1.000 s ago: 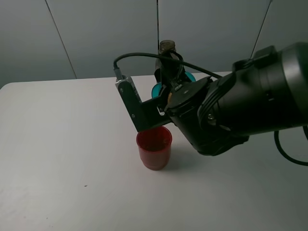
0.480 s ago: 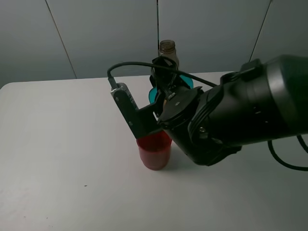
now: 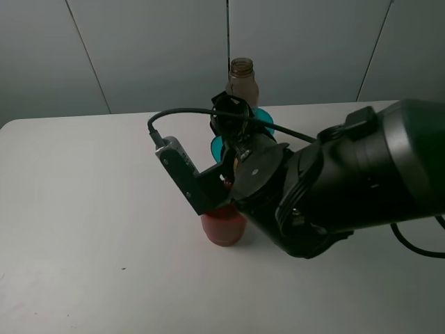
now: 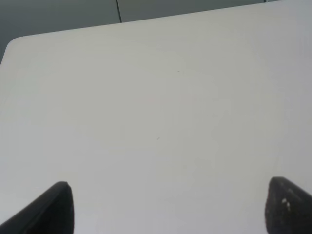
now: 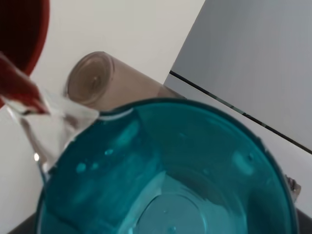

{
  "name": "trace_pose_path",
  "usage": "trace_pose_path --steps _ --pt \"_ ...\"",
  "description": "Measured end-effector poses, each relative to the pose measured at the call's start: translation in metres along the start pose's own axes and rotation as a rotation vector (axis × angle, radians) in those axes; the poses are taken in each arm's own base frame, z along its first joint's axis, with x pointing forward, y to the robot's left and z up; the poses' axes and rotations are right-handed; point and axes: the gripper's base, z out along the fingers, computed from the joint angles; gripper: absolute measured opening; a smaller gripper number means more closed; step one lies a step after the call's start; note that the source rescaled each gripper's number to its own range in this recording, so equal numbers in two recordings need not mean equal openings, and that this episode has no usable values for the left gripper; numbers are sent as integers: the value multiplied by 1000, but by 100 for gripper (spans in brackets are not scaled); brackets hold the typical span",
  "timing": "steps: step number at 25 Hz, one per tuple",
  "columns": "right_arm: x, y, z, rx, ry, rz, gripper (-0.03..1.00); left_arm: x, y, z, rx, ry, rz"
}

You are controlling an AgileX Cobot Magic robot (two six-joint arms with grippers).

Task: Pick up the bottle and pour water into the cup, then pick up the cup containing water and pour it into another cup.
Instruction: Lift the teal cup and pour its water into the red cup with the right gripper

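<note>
In the high exterior view, the right gripper [image 3: 233, 129] is seen above the red cup [image 3: 222, 226], and the teal cup [image 3: 259, 120] is held in its jaws, tilted over toward the red one; most of the teal cup is hidden by the large black arm. The red cup stands on the white bench [image 3: 83, 209], partly covered by the wrist camera bracket [image 3: 188, 175]. The bottle [image 3: 242, 81] stands upright at the far edge of the bench, just behind the gripper. In the left wrist view, only the bare bench [image 4: 156, 107] is shown, with the two dark fingertips [image 4: 53, 207] of the left gripper [image 4: 170, 207] set well apart and nothing between them (the jaws are released). In the right wrist view, the inside of the teal cup [image 5: 165, 175] fills the picture, and clear water [image 5: 46, 119] is seen running over its rim toward the red cup [image 5: 22, 34]. The bottle [image 5: 107, 83] is visible beyond the rim.
</note>
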Motion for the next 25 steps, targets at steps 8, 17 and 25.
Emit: trace_pose_path --steps 8,17,25 --pt "0 -4 0 72 -5 -27 9 0 0 0 0 0 0" --pt "1 -7 0 101 8 -3 9 0 0 0 0 0 0" --pt "1 -7 0 103 9 -2 9 0 0 0 0 0 0"
